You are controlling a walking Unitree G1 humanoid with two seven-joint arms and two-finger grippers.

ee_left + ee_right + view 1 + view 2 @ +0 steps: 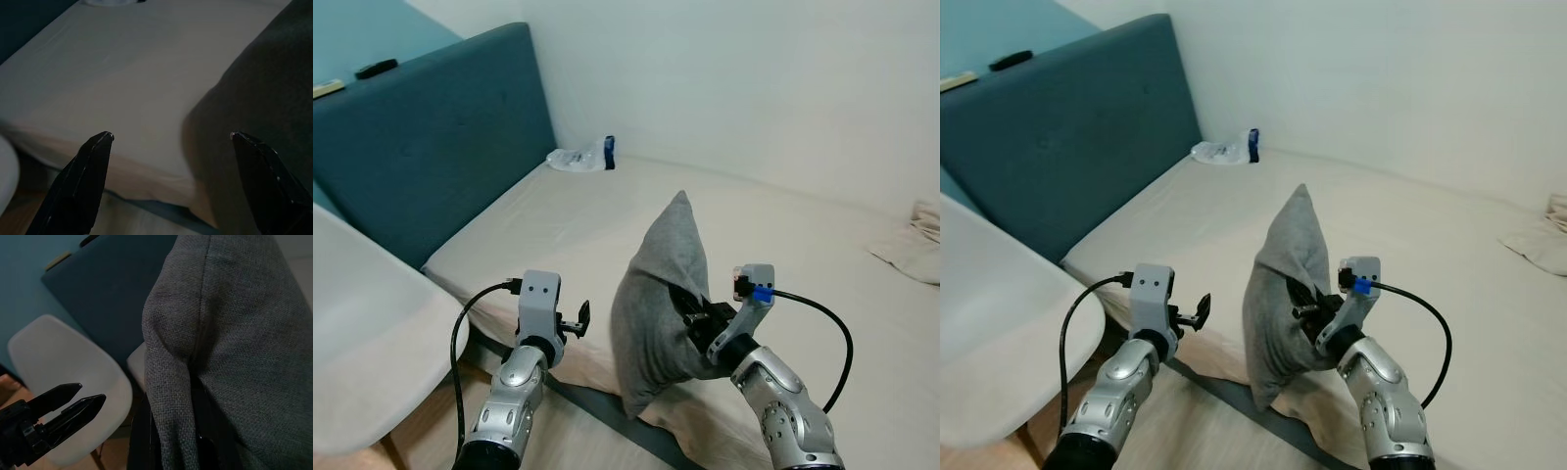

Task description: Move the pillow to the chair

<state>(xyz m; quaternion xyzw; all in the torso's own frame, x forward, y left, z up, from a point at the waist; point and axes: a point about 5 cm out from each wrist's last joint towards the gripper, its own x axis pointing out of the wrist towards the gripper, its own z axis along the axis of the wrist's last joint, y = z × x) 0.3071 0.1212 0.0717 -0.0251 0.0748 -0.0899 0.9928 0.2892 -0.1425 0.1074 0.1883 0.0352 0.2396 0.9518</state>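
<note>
A grey pillow [656, 304] hangs upright over the bed's front edge, its lower corner by the bed's edge. My right gripper [695, 315] is shut on the pillow's right side, the cloth bunched between its fingers [146, 431]. My left gripper [576, 319] is open, a short way left of the pillow and not touching it; its fingertips [100, 139] point over the mattress with the pillow [254, 98] beside them. The white chair [362, 333] stands at the lower left, its seat [63, 362] to the left of the left gripper [73, 399].
The beige mattress [754, 225] has a dark teal headboard [431, 137] on the left. A crumpled plastic bag with a blue bottle [582, 155] lies at the bed's far corner. A beige cloth [911, 245] lies at the right edge. Wooden floor [568, 436] shows below.
</note>
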